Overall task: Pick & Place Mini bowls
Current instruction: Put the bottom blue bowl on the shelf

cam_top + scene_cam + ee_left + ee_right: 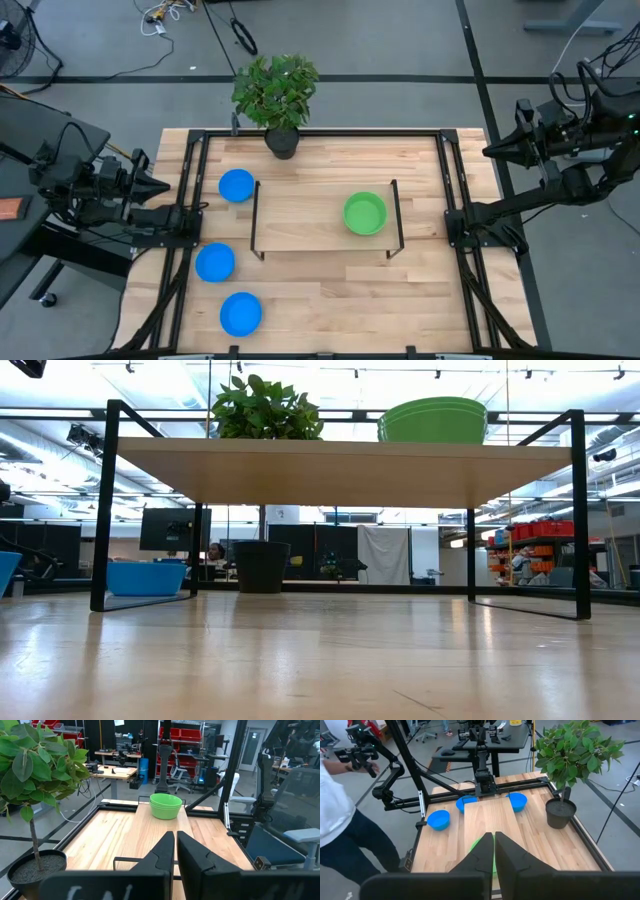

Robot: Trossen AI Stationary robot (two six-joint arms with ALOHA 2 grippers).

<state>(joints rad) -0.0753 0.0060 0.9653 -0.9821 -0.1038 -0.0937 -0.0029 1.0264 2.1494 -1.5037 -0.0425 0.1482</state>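
- Green plastic mini bowls (364,213), nested in a stack, sit on the small wooden shelf with a black metal frame (300,232) in the middle of the pale wooden counter (330,310). From the left wrist view they lie straight ahead of the left pincer (175,851), well apart from it.
- Three bright blue round plastic mini bowls lie on the counter on the left pincer's side: one (236,185) ahead of it near the shelf's far corner, one (214,263) just beside that arm's base, and one (240,313) nearer the front edge.
- We see both pincers pressed narrow, fingers together, holding nothing. The right pincer (494,851) waits off the counter's right edge, facing the shelf.
- We judge that a pincer this narrow would only push a bowl along the wood; it must open before it comes down over a rim.
- The shelf's thin black legs stand between the blue bowls and the green stack, so we think a low sweep could catch them.
- The leafy green plant in its dark round pot (281,140) stands near the farthest blue bowl; a wide reach there could tip it.
- The stacked bowls may lift together or stick if we grip only one rim.
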